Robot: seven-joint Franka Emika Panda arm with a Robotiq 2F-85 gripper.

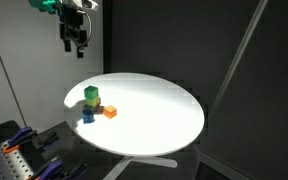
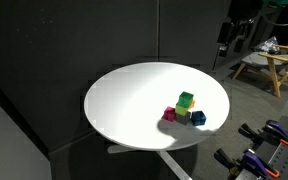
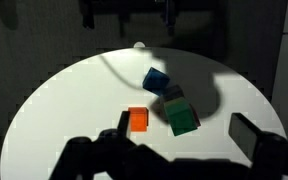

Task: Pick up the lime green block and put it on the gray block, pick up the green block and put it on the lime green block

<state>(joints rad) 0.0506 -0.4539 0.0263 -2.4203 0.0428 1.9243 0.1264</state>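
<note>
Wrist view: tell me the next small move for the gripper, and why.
Probably keep the gripper clear of the saturated green cube. The gripper hangs high above the round white table, and that cube appears to sit on the pale yellow-green cube, which is on the bluish-gray cube, so the stack is already built.

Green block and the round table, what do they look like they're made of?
The green block: probably painted wood or plastic, with flat, matte, evenly coloured faces. The table: smooth white top, likely laminate or painted board, with a uniform surface that is bright under the light. The pictures are too small to be sure.
</note>
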